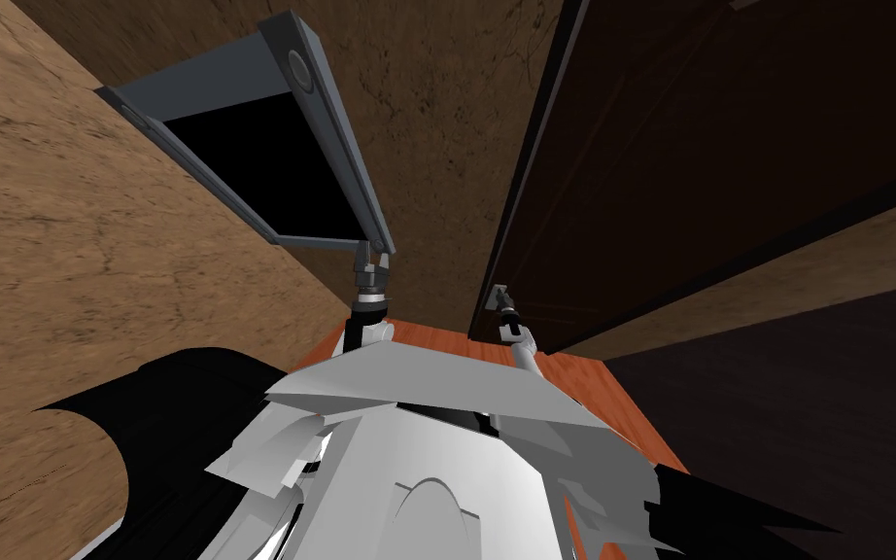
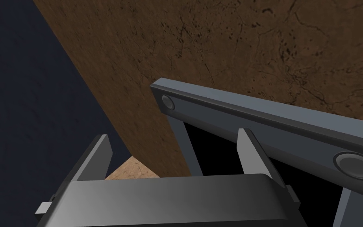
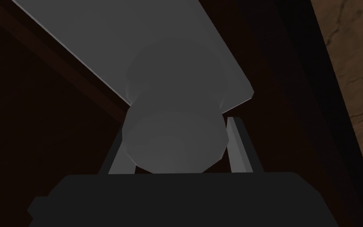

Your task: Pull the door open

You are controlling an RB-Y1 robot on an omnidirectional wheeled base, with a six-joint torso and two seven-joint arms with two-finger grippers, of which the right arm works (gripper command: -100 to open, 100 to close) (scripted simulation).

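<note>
A dark brown door (image 1: 728,146) stands ahead on my right, its edge beside a brown wall. Its grey round knob (image 3: 173,142) sits on a grey plate (image 3: 137,43) and shows small in the head view as the knob (image 1: 500,291). My right gripper (image 3: 176,134) is shut on the knob, one finger pressing each side, and the right gripper (image 1: 505,309) reaches up to the door's edge. My left gripper (image 2: 173,134) is open with nothing between its fingers. The left gripper (image 1: 370,255) is held up by the wall to the left of the door.
A grey frame (image 1: 334,126) around a black pane hangs on the brown wall, close to my left gripper; the same frame (image 2: 271,118) carries round discs. Brown walls close in on both sides. An orange-red floor (image 1: 592,379) lies at the door's foot.
</note>
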